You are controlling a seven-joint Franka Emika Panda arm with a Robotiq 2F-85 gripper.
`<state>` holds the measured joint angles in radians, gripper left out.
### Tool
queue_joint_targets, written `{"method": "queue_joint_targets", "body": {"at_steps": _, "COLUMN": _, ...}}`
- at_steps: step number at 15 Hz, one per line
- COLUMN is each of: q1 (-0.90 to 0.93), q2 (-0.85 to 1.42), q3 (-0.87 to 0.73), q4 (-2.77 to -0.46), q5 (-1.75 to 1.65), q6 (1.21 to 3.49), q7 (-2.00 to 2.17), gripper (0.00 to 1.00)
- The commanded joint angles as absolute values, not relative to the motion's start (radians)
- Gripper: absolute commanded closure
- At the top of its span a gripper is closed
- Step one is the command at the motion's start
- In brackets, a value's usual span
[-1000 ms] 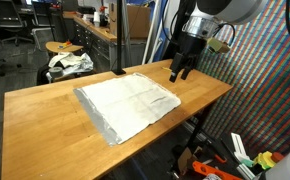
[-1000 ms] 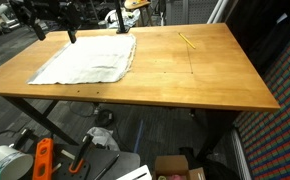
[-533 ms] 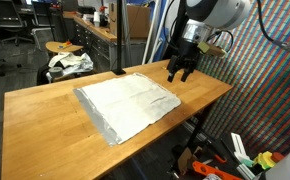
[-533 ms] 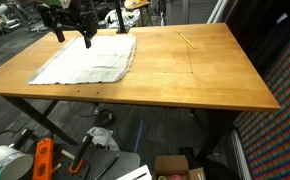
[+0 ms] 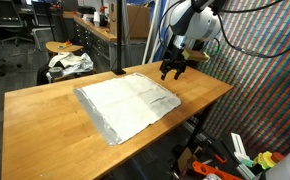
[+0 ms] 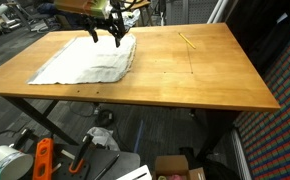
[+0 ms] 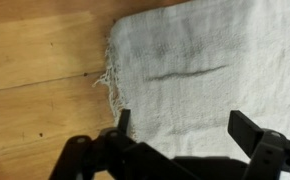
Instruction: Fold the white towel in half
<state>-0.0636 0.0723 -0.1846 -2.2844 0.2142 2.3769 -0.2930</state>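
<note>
Your white towel (image 5: 127, 103) (image 6: 85, 60) (image 7: 205, 70) lies spread flat on the wooden table (image 5: 45, 120) (image 6: 205, 70), with a frayed corner showing in the wrist view. Your gripper (image 5: 172, 72) (image 6: 105, 38) (image 7: 182, 125) hangs over that corner area, jaws spread wide with nothing between them. It appears to be well above the cloth.

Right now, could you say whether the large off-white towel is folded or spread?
Spread: the large off-white rectangular towel lies flat, unfolded, on the wooden table.
</note>
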Motion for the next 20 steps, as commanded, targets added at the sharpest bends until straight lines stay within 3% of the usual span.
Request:
{"method": "queue_joint_targets", "body": {"at_steps": 1, "q1": -0.120, "q2": 0.189, "q3": -0.162, "q4": -2.207, "q5": 0.219, "q6": 2.459, "q7": -0.343, "gripper": 0.00}}
{"method": "queue_joint_targets", "body": {"at_steps": 12, "q1": -0.266, "q2": 0.339, "q3": -0.104, "q4": -2.126, "q5": 0.200, "q6": 2.310, "q7": -0.577, "gripper": 0.00}}
{"method": "queue_joint_targets", "body": {"at_steps": 20, "q1": -0.302, "q2": 0.401, "q3": -0.057, "q4": -2.021, "q5": 0.302, "q6": 2.032, "q7": -0.592, "gripper": 0.00}}
